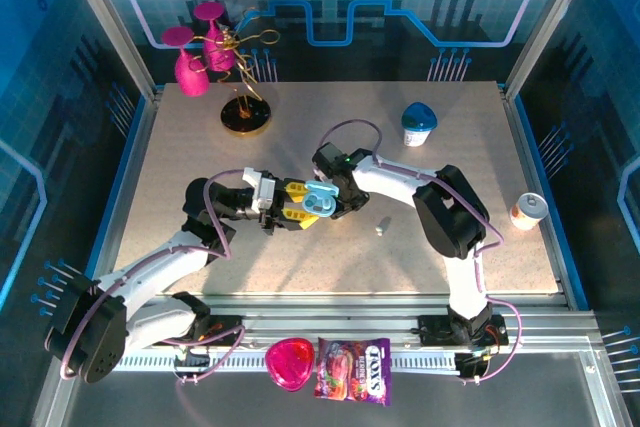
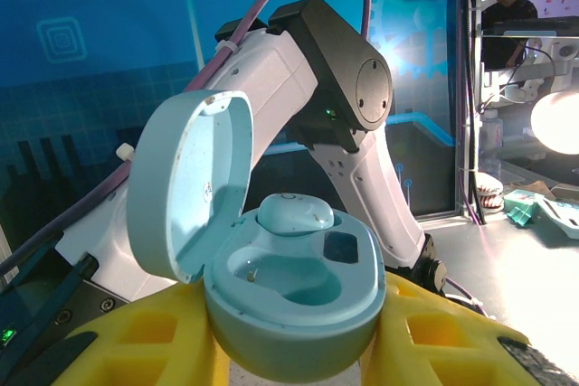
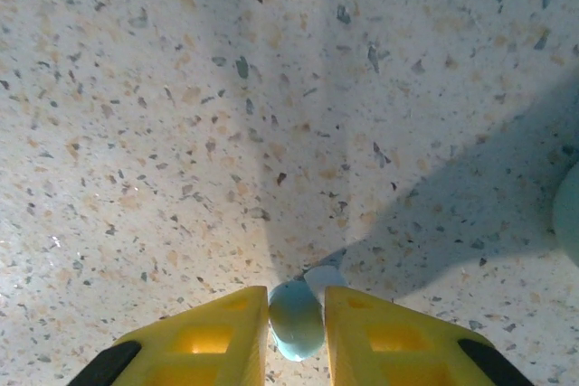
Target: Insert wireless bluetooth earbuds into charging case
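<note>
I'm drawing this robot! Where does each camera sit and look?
Top: above and behind, looking down at the table; both arms show.
Left wrist: on the left arm, facing the open charging case in its jaws, right arm behind.
Right wrist: faces down at the table; its jaws pinch an earbud.
Top and left wrist share the charging case.

pink goblets (image 1: pixel 192 55) far left | blue-lidded tub (image 1: pixel 419 123) | can (image 1: pixel 527 211) | candy bag (image 1: pixel 353 370) | pink dish (image 1: pixel 290 363)

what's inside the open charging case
In the charging case, one earbud sits in the far socket; the near socket is empty. The bud's lower part is hidden inside its socket.
</note>
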Tool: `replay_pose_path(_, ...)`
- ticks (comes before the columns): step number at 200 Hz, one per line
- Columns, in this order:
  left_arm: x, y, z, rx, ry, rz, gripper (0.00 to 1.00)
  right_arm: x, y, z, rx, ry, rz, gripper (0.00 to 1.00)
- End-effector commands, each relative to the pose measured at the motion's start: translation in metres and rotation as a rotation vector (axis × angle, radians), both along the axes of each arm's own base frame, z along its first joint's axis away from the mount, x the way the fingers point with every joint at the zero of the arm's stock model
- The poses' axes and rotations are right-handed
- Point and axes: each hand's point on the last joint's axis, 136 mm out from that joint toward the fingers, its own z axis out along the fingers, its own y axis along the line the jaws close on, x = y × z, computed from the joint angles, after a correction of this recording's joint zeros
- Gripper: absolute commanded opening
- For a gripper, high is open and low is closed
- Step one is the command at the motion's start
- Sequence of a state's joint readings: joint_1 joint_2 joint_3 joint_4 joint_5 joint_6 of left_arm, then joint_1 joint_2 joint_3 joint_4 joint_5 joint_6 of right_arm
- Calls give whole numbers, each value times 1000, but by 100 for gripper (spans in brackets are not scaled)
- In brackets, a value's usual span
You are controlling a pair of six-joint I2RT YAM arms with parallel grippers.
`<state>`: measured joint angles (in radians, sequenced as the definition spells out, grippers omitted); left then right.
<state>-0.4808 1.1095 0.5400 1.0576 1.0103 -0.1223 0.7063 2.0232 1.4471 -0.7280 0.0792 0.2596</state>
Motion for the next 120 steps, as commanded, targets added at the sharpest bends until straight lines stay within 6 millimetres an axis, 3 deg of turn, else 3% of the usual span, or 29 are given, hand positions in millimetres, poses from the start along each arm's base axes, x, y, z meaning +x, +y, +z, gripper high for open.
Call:
replay_pose_path(1,-1,0,11,-31,-51,1,32,11,1,13,21,-54,-31,24)
replay_pose_path(41,-3,1,10,-25,-51,6,32,12,3,27,54,-102,-54,32)
replay_pose_path(65,-3,1,10,-28,-53,6,32,14,-1,18,49,-83,-90,43)
replay_pose_path(120,-5,2,10,-28,-50,5,32,5,12,-1,75,2,-49,46)
